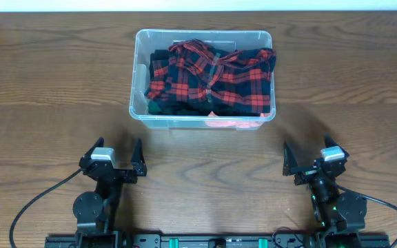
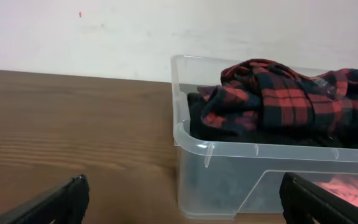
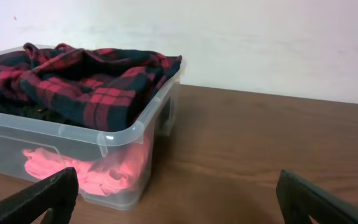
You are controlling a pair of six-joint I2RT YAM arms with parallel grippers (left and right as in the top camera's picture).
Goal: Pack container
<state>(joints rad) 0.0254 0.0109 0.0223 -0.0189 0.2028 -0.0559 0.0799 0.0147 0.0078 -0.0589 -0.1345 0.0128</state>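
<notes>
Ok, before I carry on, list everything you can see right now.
container: one, clear plastic, mid-table, ahead of both arms
plaid garment: one, red and dark check, heaped on top in the container
dark fabric: one layer, under the plaid garment
pink item: one, coral, container bottom by the front wall; kind unclear
table: one, brown wood
wall: white, behind the table
left gripper: black, open, empty
right gripper: black, open, empty

Shirt (image 1: 212, 76) red-black plaid; container (image 1: 135, 76) clear (pink cloth (image 1: 225, 124) showing through); table (image 1: 47, 83) brown woodgrain.
</notes>
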